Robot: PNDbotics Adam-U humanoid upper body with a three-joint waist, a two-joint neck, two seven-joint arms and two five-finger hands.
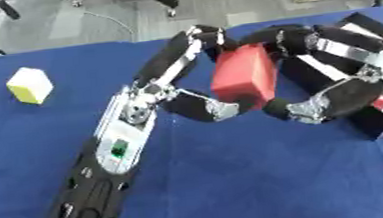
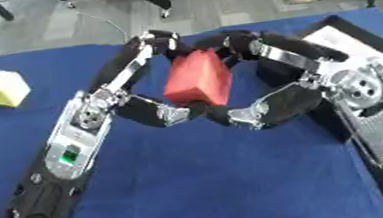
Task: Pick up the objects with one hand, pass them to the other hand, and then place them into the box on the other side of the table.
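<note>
Near the centre of the frame, a little above the middle, a red block (image 2: 198,84) hangs clear of the blue desk (image 2: 203,190), caught between both of the robot's hands. The left hand (image 2: 145,93) comes up from the lower left; its fingers (image 2: 155,39) curl over the block's top and its thumb hooks under the lower edge. The right hand (image 2: 271,80) reaches in from the right and mirrors it, fingers (image 2: 237,39) wrapped over the top corner and thumb pressing from below. With both sets of fingers closed around the same block, this looks to me like the very middle of the handover, each hand keeping its hold so the block cannot drop while it changes owner.

At the upper left of the frame a pale yellow block (image 1: 30,85) sits alone on the desk, well apart from the hands, probably waiting its turn. At the right edge a dark-rimmed box (image 1: 374,126) with a pale inside lies just behind the right arm; that seems the likely place for the red block to go.
</note>
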